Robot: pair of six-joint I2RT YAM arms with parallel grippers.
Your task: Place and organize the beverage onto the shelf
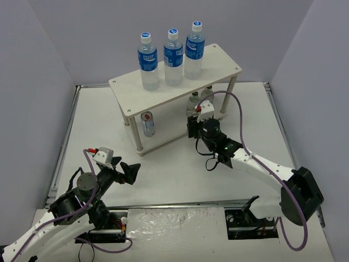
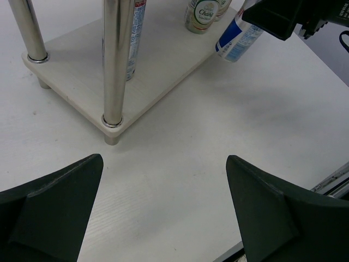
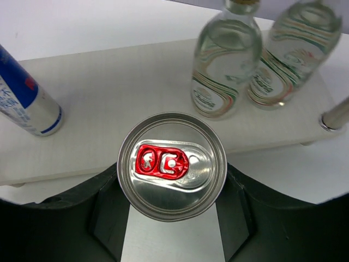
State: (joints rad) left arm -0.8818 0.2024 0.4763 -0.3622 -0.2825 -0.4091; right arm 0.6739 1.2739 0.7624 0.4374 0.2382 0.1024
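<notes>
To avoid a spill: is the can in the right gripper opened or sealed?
Sealed: on the can, the red tab lies flat, mouth unbroken.

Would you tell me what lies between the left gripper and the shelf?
Nothing: the left wrist view shows only bare table between the left gripper and the shelf.

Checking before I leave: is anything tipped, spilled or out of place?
Nothing stands out. The three tall bottles stand upright on the shelf top; a can and two small bottles stand below. The right hand holds a second can.
</notes>
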